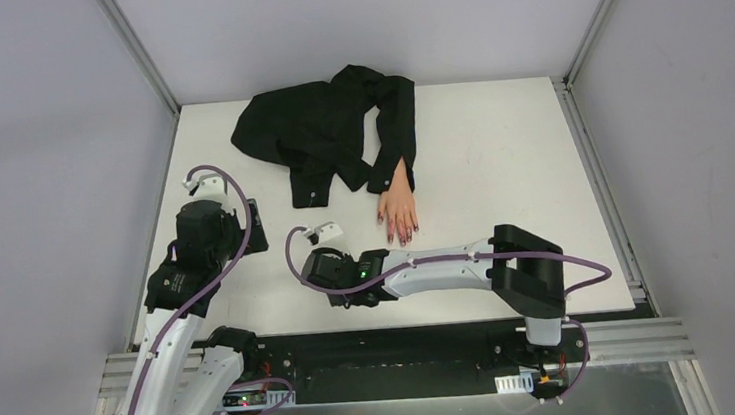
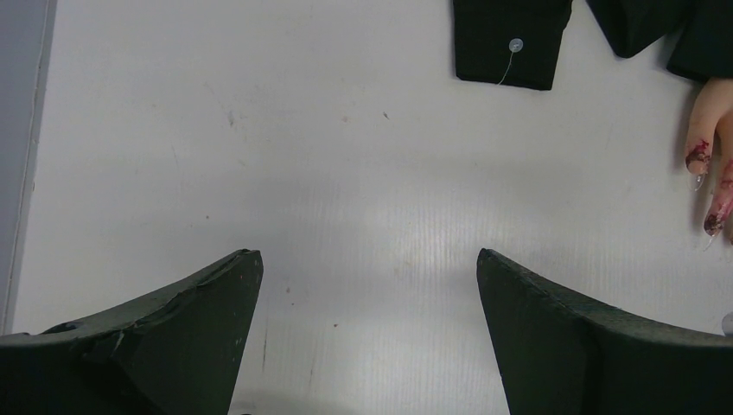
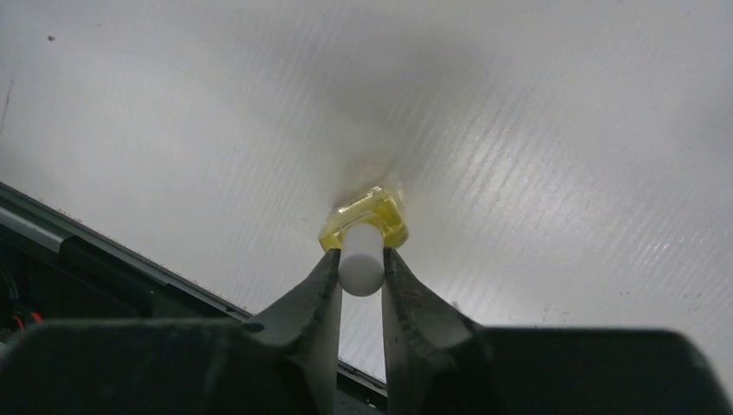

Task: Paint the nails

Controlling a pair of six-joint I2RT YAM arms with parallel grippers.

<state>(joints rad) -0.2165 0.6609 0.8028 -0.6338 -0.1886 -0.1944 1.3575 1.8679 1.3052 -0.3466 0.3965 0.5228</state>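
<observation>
here nails (image 1: 402, 233) lie near the right tool (image 3: 360, 253), clenched on the bottle cap (image 3: 360, 264)

Shirt (image 1: 322, 131) at table (image 1: 499, 146) rear, nails (image 1: 401, 234) before it, bottle (image 3: 379, 214) in right hand (image 3: 361, 261), left of nails.

Fine-ribbed matt white table (image 3: 562, 130) bears a matt black cloth shirt (image 1: 317, 132) and a smooth pale mannequin hand (image 1: 400, 200), its nails (image 2: 698, 157) glossy dark red, unevenly smeared. The bottle (image 3: 367, 216) is clear, shiny and yellowish under a smooth matt white cap (image 3: 360, 259); the left gripper's fingers (image 2: 173, 337) look dark, matt and rough-edged
</observation>
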